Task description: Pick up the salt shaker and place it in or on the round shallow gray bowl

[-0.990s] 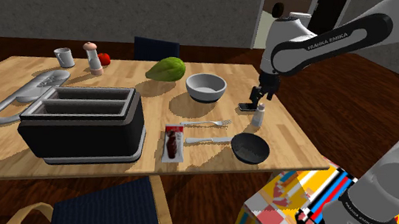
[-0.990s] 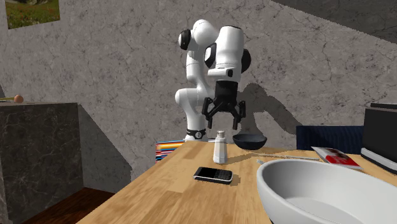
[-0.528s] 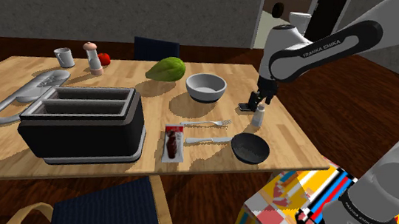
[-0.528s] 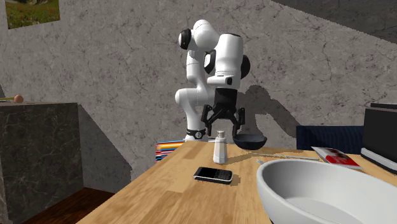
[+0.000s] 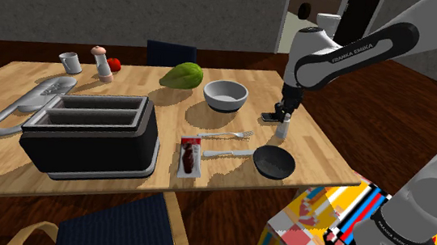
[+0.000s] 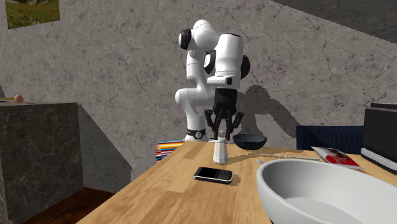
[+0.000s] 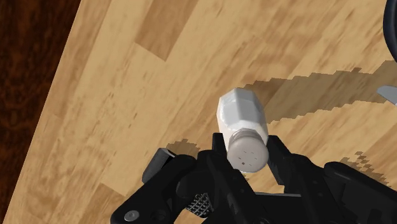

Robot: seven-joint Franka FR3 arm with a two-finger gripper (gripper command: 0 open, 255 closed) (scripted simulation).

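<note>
The salt shaker (image 5: 283, 130), a small white bottle with a grey perforated cap, stands upright near the table's edge at the shoulder view's right. My gripper (image 5: 285, 116) reaches straight down onto it and is shut on its cap. In the wrist view the two fingers clasp the shaker (image 7: 242, 124) from both sides. From across the table, the gripper (image 6: 222, 135) pinches the shaker (image 6: 220, 151), whose base rests on the wood. A light grey round bowl (image 5: 226, 95) sits left of the shaker. A dark shallow bowl (image 5: 274, 161) sits nearer the front edge.
A black phone (image 5: 268, 116) lies just beside the shaker. A fork (image 5: 224, 134), a knife (image 5: 226, 152) and a red packet (image 5: 189, 156) lie mid-table. A large dark toaster (image 5: 90, 135) fills the left. A green fruit (image 5: 182, 75), pepper mill (image 5: 100, 63) and mug (image 5: 70, 62) stand at the back.
The gripper has come down over the shaker and its fingers, open before, have shut on the cap. The shaker has stayed in place.
</note>
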